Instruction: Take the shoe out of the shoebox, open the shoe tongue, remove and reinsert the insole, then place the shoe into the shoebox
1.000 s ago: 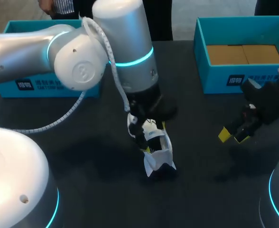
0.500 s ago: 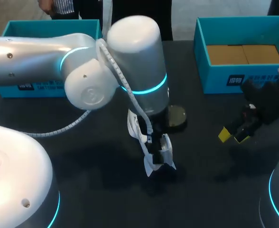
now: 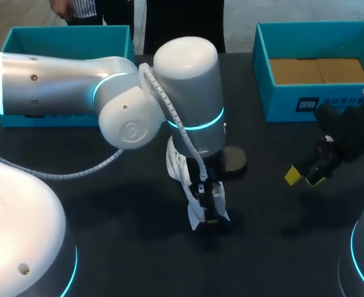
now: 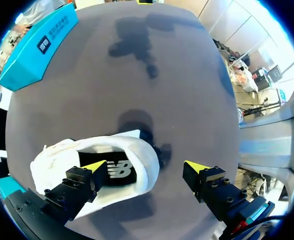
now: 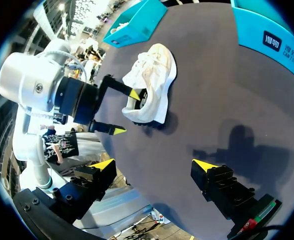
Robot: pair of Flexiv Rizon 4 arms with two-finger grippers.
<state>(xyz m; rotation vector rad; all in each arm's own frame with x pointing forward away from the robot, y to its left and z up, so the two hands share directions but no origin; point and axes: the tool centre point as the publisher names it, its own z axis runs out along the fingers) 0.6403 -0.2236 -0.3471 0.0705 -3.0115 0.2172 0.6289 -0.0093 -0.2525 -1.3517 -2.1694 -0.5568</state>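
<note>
A white shoe with a black insole lies on the dark table, outside both boxes. My left arm stands over it and hides most of it in the head view. My left gripper is open, with one fingertip above the shoe's opening and the other over bare table beside the shoe. Apart from the shoe, toward the right side of the table, my right gripper is open and holds nothing. In the right wrist view the shoe lies ahead of the right gripper.
A teal shoebox with a brown cardboard floor stands at the back right. A second teal box stands at the back left, partly behind my left arm. Bare table lies between the shoe and the right gripper.
My left arm has swung to the right and settled lower over the shoe. The shoe and my right arm have stayed where they were.
</note>
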